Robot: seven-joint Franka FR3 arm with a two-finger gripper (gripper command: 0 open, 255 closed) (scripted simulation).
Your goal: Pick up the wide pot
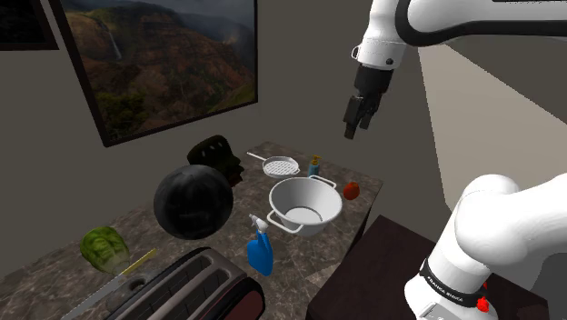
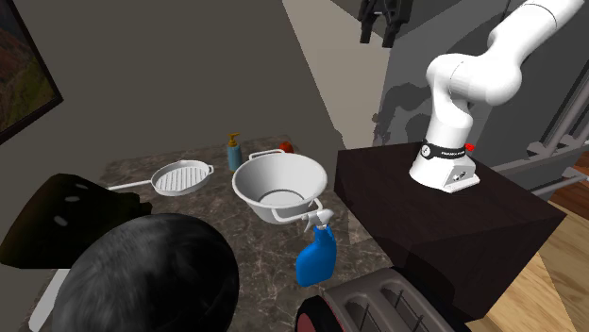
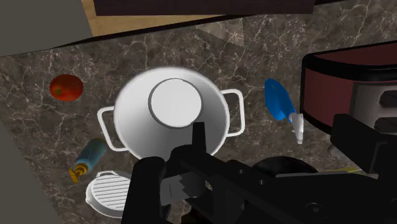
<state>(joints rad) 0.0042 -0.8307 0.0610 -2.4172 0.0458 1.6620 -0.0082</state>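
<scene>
In the second exterior view the gripper (image 2: pixel 380 30) is cut off by the top edge, and a big black ball (image 2: pixel 151 278) blocks the lower left; the dark lump behind it is hard to name. The toaster (image 1: pixel 195 291) runs off the shoulder view's bottom edge. In the wrist view the hand's black body covers the nearer rim of the wide pot (image 3: pixel 172 114) and part of the ridged pan (image 3: pixel 108 191). The white pot sits upright and empty on the marbled counter (image 1: pixel 363 207), between that pan and a blue spray bottle (image 1: pixel 260 250), with a tomato (image 1: pixel 351 189) near it. The arm rises from its stand (image 1: pixel 382 273), arcs overhead and turns its wrist down, so the gripper hangs high over the pot, well apart, released and grasping nothing
</scene>
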